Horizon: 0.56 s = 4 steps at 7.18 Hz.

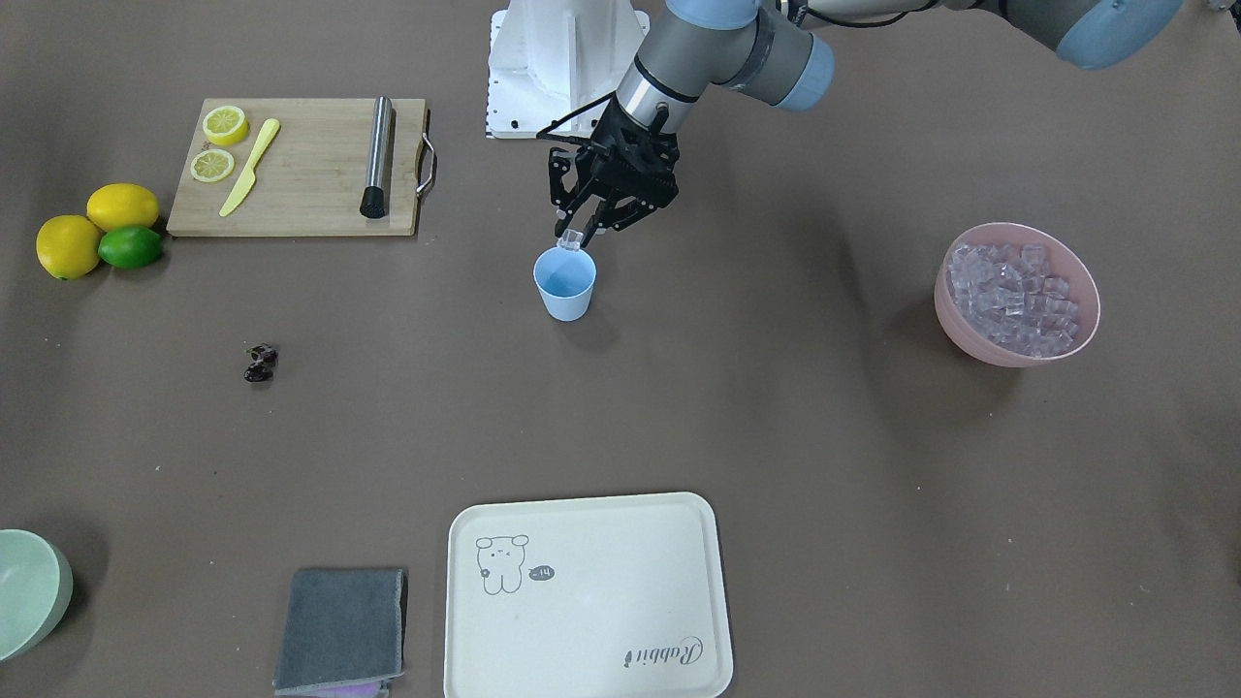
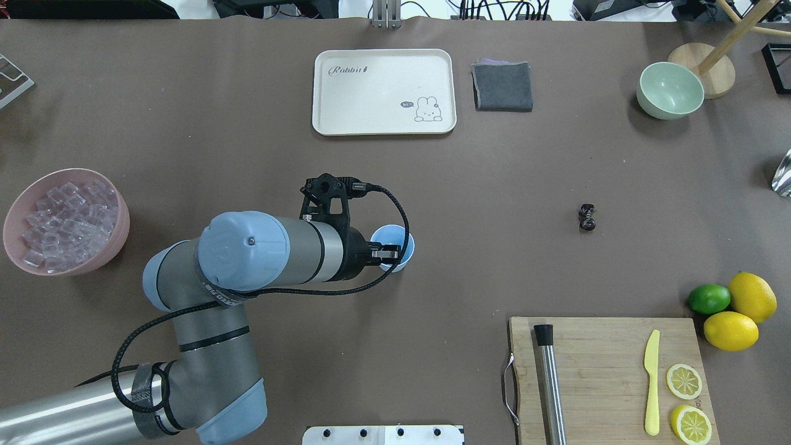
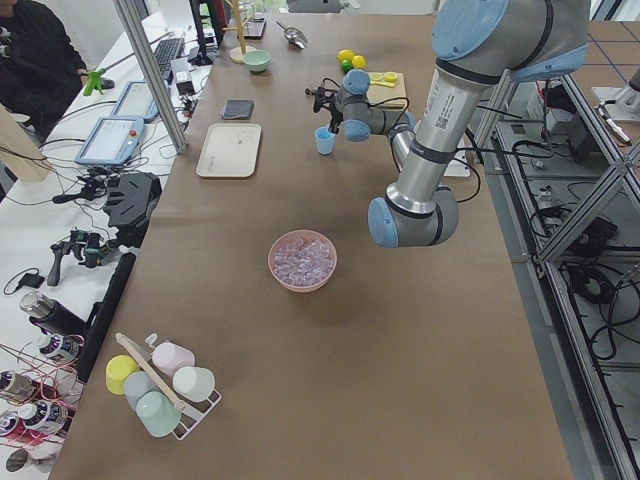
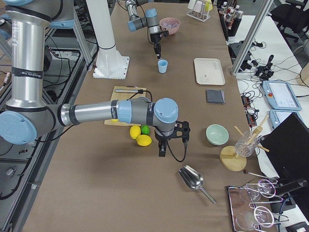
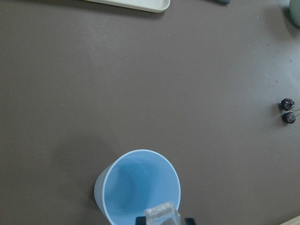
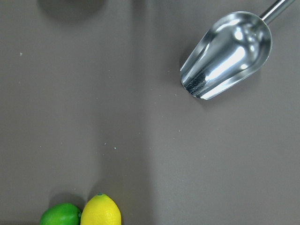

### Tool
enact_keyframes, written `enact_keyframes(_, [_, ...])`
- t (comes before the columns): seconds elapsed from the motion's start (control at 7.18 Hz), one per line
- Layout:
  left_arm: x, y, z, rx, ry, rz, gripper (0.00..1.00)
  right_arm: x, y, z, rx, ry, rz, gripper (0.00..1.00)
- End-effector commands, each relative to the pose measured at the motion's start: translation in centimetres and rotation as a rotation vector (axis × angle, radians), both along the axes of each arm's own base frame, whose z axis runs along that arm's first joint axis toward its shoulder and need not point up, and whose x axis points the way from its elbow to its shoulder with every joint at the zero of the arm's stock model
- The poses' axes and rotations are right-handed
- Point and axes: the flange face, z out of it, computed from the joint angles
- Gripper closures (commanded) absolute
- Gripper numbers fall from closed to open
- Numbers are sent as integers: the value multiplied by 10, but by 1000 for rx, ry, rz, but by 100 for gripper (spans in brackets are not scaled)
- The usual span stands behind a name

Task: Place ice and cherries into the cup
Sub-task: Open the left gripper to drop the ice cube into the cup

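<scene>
The light blue cup (image 1: 564,283) stands upright near the table's middle and looks empty in the left wrist view (image 5: 136,187). My left gripper (image 1: 576,238) is shut on one clear ice cube (image 1: 570,239) and holds it just above the cup's rim; the cube also shows in the left wrist view (image 5: 162,214). More ice (image 1: 1013,296) fills the pink bowl (image 1: 972,341). The cherries (image 1: 260,363) lie on the table, apart from the cup. My right gripper (image 4: 162,149) hovers far off near the lemons; it is open.
A cutting board (image 1: 301,165) holds lemon slices, a yellow knife and a metal rod. Two lemons and a lime (image 1: 129,247) lie beside it. A cream tray (image 1: 587,591), a grey cloth (image 1: 341,628), a pale green bowl (image 1: 29,591) and a metal scoop (image 6: 225,56) are on the table.
</scene>
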Motion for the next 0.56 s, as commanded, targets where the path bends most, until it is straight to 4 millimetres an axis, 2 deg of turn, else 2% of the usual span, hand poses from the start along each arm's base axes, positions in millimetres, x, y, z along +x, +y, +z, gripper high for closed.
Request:
enact_keyframes(0.0, [6, -3, 1, -4, -7, -5, 43, 0, 0, 0, 0, -2, 0, 0])
enact_keyframes(0.14, [5, -3, 0, -3, -5, -7, 3, 0, 0, 0, 1, -2, -1, 0])
enact_keyframes(0.42, [-1, -9, -2, 3, -2, -32, 3, 0, 0, 0, 0, -2, 0, 0])
